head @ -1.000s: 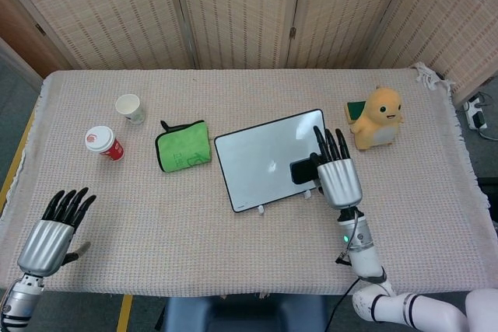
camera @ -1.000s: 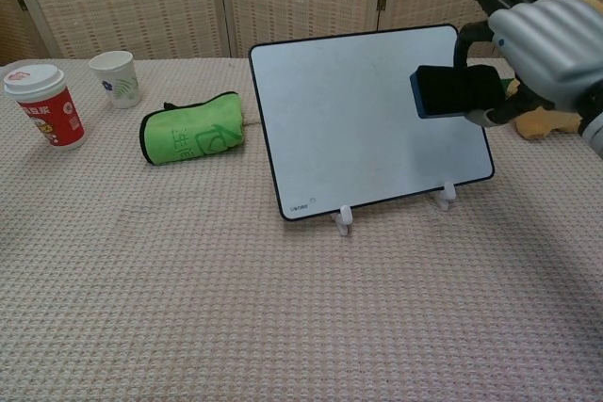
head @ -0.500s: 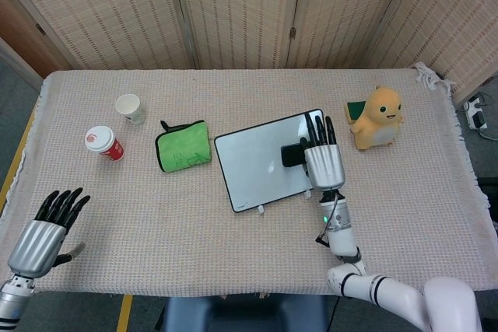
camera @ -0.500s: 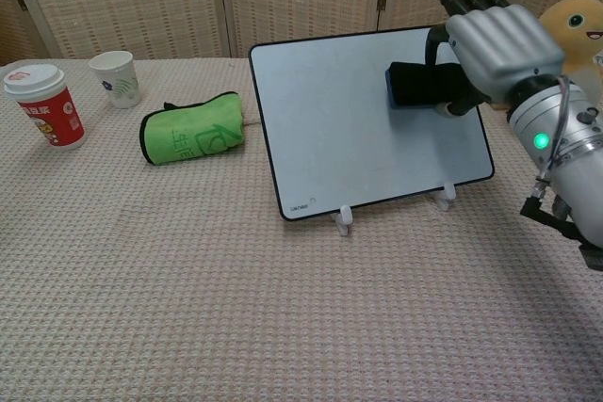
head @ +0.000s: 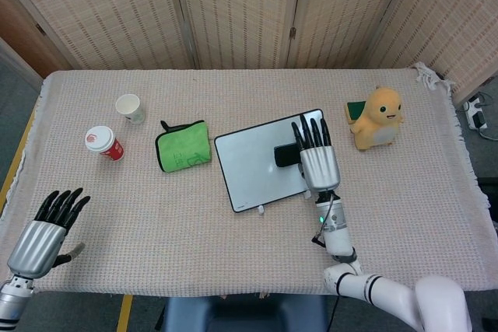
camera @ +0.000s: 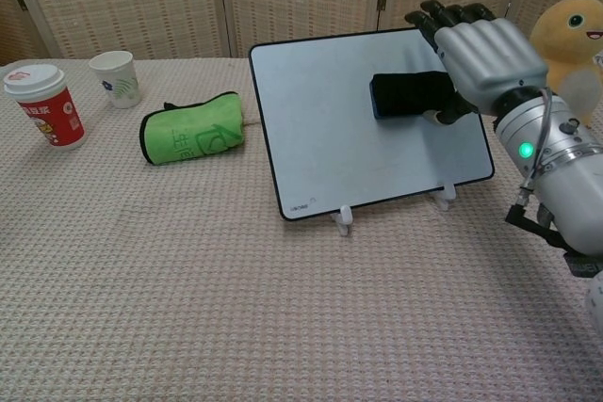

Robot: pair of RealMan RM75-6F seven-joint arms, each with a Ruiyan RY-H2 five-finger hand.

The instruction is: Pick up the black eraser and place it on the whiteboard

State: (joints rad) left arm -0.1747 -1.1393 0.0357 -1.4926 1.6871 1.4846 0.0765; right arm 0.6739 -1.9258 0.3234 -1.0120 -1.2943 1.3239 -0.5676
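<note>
- Head view: right hand [head: 316, 162] holds the black eraser [head: 285, 155] over the whiteboard [head: 253, 167], eraser jutting leftward from the palm; left hand [head: 43, 235] lies spread and empty, well apart.
- Chest view: eraser's long axis runs across the board's upper right; contact with the surface seems likely, unconfirmed.

Two cups [head: 130, 107], one whiteboard [head: 257, 165], one eraser [head: 285, 155]

Glossy smooth whiteboard [camera: 358, 129], matt black eraser [camera: 407, 95], brushed-metal right hand [camera: 480, 54], rough woven tablecloth [camera: 236, 308], green cloth towel [camera: 193, 129].
</note>
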